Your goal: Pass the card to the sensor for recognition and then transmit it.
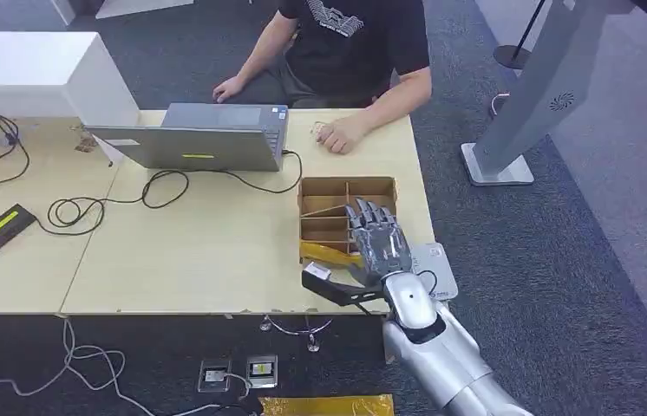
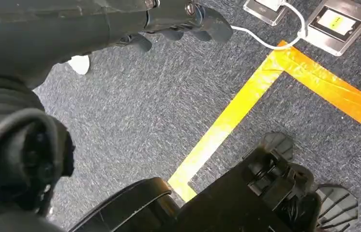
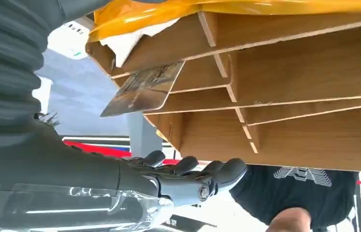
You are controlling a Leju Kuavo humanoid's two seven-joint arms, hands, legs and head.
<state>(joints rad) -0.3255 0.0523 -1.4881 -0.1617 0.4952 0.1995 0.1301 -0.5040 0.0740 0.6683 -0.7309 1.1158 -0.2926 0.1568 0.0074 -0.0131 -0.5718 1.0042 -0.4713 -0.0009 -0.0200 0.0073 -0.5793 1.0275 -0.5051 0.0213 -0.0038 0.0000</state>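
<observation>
Over the pale tabletop (image 1: 216,251), the right hand (image 1: 378,238) hovers with fingers spread and empty above the wooden tray (image 1: 372,186), so it should reach down gently for the card (image 3: 142,89) leaning in one compartment, pinching its free edge squarely.

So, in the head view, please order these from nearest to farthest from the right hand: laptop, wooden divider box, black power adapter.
1. Wooden divider box, directly under the right hand.
2. Laptop, farther back, toward the person.
3. Black power adapter, at the table's far left.
</observation>
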